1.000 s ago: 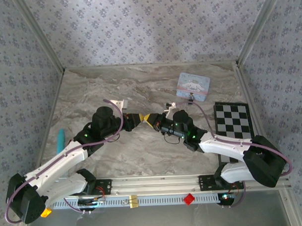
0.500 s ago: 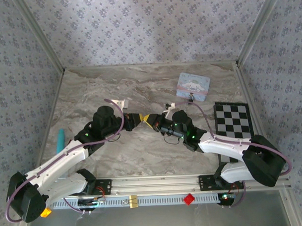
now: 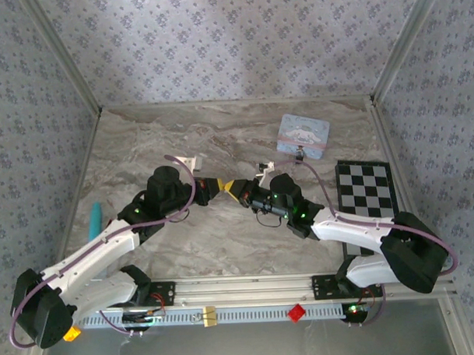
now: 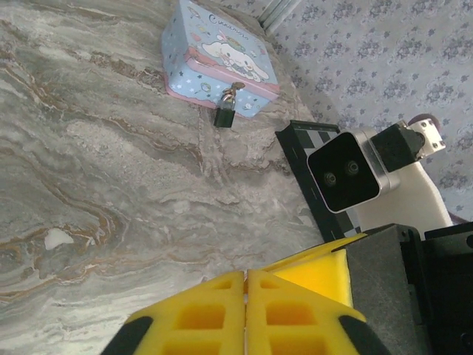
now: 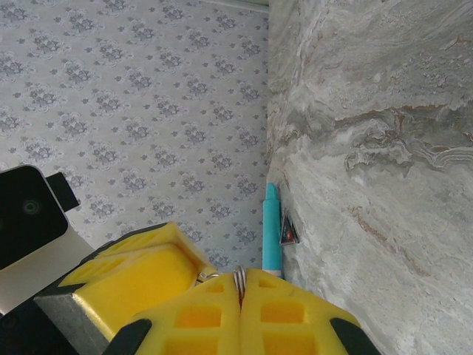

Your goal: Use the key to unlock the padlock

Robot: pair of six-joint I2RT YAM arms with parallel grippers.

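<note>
Tip to tip well above the table (image 3: 142,150): left claw (image 4: 246,285) and right claw (image 5: 241,290), both clamped shut.
Pinched in the right claw, a thin key ring (image 5: 239,276); well beyond, the padlock (image 4: 225,116) against the pale blue tin's (image 4: 214,44) front edge.

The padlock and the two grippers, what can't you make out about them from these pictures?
Padlock, left wrist view: against the tin, too small to show its keyhole or whether it is locked.
Right gripper, right wrist view: shut on a metal ring; the gripper hides whatever hangs on it.
Left gripper, left wrist view: shut, cut off by the bottom edge; anything pinched is hidden.
</note>
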